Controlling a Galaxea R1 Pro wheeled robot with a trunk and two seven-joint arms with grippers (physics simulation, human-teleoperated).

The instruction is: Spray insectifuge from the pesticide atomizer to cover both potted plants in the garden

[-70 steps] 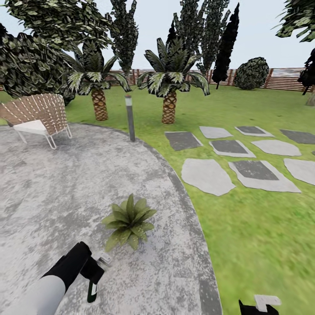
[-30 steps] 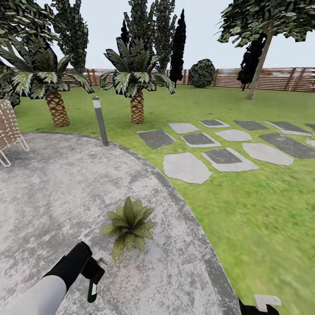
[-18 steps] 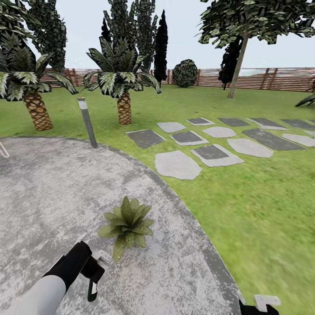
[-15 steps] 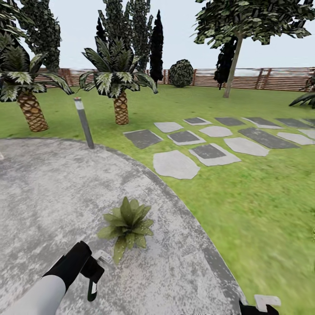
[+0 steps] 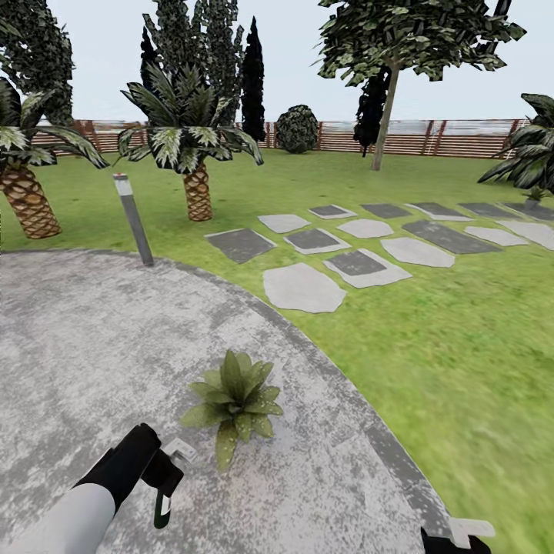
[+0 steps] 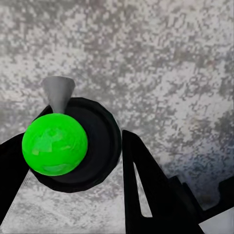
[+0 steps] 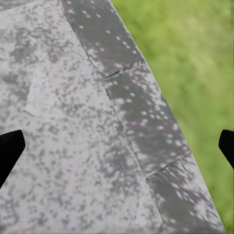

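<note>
Grey patio (image 5: 69, 346), view swung right since earlier | left gripper (image 5: 161, 481) still clamped on spray bottle (image 5: 161, 509), lower left | potted plant (image 5: 235, 396) just beyond | right gripper (image 7: 117, 146) fingers spread wide.

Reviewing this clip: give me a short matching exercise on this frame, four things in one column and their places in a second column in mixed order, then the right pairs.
Things:
1. spray bottle
2. potted plant
3. lamp post
4. stepping stones

Places:
A. out on the lawn, beyond the patio
B. held in the left gripper
C. at the far rim of the patio
D. on the patio, just ahead of the left gripper

Pairs: 1-B, 2-D, 3-C, 4-A
</note>
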